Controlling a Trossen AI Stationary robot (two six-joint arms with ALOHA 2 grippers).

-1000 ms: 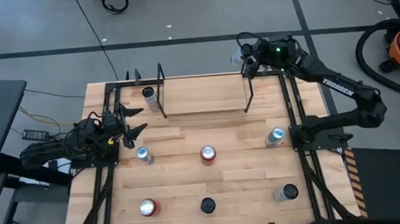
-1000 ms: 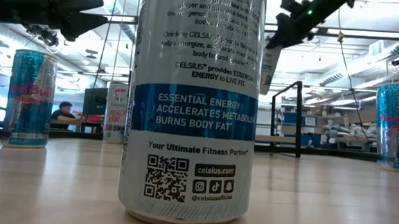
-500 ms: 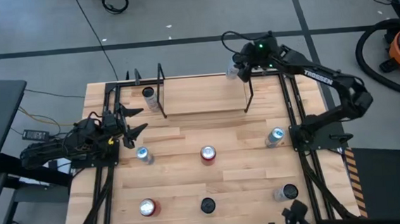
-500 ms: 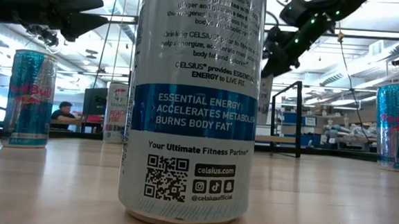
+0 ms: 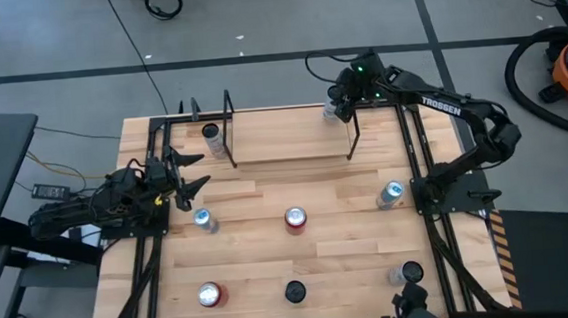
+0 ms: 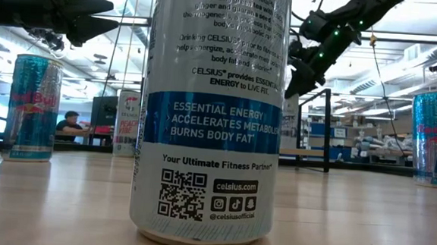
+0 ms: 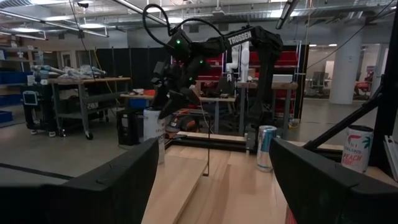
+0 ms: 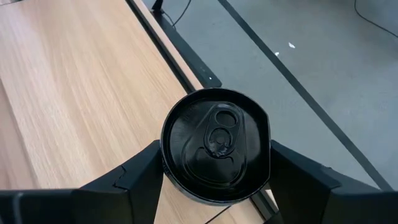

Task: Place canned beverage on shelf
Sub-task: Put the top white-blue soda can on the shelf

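From the high view, the right gripper (image 5: 335, 103) was seen at the shelf's (image 5: 282, 134) far right corner, clenched on a canned beverage (image 5: 330, 107), while the left gripper (image 5: 191, 172) was held spread apart at the table's left edge. In the right wrist view, the black-topped can (image 8: 216, 145) was gripped between both fingers (image 8: 140, 168) above the plank's edge.

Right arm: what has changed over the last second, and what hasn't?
The right gripper, shut on a black-topped can, has swung leftward along the table's far edge toward the shelf's right rear corner. The left gripper stays open at the left edge; the cans standing on the table have not moved.
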